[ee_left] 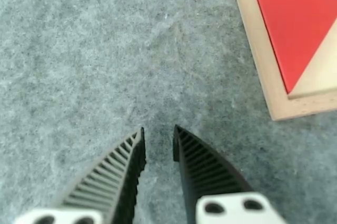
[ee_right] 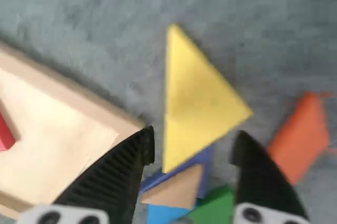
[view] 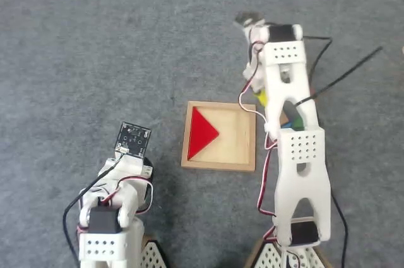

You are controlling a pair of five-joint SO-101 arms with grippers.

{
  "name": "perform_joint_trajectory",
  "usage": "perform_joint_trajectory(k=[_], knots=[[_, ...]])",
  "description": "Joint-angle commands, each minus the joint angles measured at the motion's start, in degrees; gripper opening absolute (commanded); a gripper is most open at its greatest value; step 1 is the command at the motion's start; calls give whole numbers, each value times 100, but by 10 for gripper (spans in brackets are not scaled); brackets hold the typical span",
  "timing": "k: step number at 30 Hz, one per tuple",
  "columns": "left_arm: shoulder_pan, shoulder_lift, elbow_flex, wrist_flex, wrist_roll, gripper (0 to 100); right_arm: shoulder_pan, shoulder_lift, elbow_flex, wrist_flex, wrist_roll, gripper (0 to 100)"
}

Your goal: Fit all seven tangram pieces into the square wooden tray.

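The right hand point(ee_right: 192, 134) hangs spread wide over the loose pieces point(ee_right: 179, 203), one finger on each side of the near end of the yellow triangle point(ee_right: 197, 97), not yet gripping it. The triangle's longest edge runs straight away from the hand and faces the tray point(ee_right: 79, 96), just beside it. A red triangle point(view: 201, 132) lies in the tray. Past the tray, the left hand point(ee_left: 159, 129) hovers over bare bench point(ee_left: 79, 50), its fingers a narrow gap apart and holding nothing. The right arm is clearly the nearer one.

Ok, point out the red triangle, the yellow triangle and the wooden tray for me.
red triangle point(view: 201, 132), high view, middle of its face.
yellow triangle point(ee_right: 195, 105), right wrist view, middle of its face.
wooden tray point(view: 238, 139), high view, bare floor inside.
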Motion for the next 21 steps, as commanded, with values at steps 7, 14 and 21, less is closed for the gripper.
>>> perform_joint_trajectory(k=[7,14,21], knots=[[-9,-123,-66,18,-62,86,-136,198,-70,-295,35,352],[-9,-123,-66,18,-62,86,101,567,-88,-769,290,353],[-9,-123,-66,18,-62,86,189,813,-88,-989,352,351]])
